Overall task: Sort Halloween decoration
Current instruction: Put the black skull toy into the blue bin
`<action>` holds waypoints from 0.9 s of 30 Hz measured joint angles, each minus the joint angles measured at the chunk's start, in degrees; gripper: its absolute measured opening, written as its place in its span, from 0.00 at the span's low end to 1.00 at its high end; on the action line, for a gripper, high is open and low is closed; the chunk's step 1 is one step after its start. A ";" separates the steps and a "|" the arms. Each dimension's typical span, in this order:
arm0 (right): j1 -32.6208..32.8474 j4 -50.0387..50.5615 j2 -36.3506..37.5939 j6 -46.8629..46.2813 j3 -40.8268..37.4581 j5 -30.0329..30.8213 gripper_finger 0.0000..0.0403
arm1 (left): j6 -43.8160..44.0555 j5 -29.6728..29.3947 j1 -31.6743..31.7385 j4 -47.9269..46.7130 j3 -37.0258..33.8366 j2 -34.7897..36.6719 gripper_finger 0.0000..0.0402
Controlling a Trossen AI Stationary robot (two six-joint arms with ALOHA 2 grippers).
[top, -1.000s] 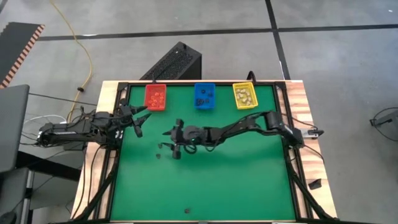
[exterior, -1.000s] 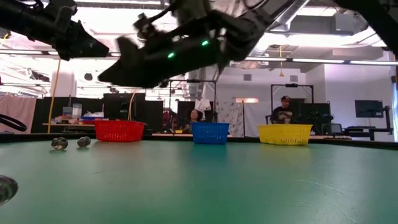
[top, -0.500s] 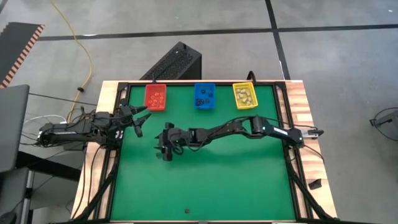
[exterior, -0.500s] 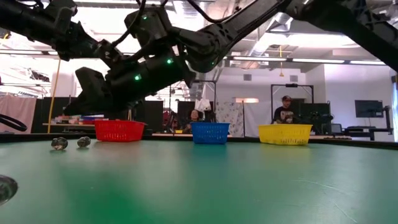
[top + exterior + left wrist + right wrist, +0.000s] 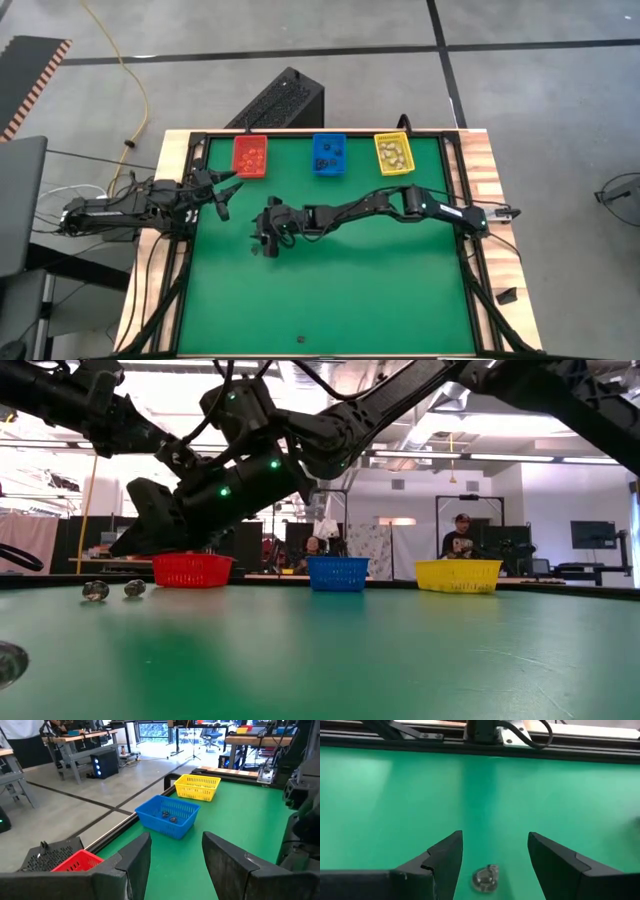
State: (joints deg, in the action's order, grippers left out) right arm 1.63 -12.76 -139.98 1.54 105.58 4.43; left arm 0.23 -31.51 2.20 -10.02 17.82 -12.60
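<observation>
Your right end effector [image 5: 492, 855] hangs wide open and holds nothing, low over the green counter [image 5: 380, 290], and one little grey trinket [image 5: 485, 878] lies on the counter right between its two fingers, far nearer this arm than the left

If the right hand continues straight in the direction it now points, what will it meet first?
Probably the small round grey trinket lying on the green table, between the open fingers of the right hand. Beyond it, only bare mat up to the table's black edge rail.
</observation>
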 joint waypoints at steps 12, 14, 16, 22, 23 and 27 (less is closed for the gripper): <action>-0.25 1.49 0.00 -1.60 0.00 0.02 0.64 | 0.17 0.02 0.00 0.48 0.00 0.00 0.42; -0.31 2.62 0.00 -2.21 0.00 0.02 0.64 | 0.11 0.03 -0.01 0.18 0.00 0.00 0.42; -0.33 2.78 0.00 -2.18 -0.02 0.02 0.64 | 0.02 0.03 0.00 0.07 0.00 0.00 0.42; -0.57 2.61 0.00 -2.26 -0.02 0.02 0.64 | -0.16 0.00 0.00 0.07 0.00 0.00 0.42; -0.72 2.63 0.00 -2.60 -0.02 0.02 0.64 | -0.15 0.00 0.00 0.07 0.00 0.00 0.42; -1.09 2.43 0.00 -3.24 -0.02 0.04 0.63 | -0.11 0.00 0.00 0.07 0.00 0.00 0.42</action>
State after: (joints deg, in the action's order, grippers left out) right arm 0.54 -10.33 -139.98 -1.70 105.56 4.47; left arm 0.12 -31.51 2.20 -9.96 17.82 -12.60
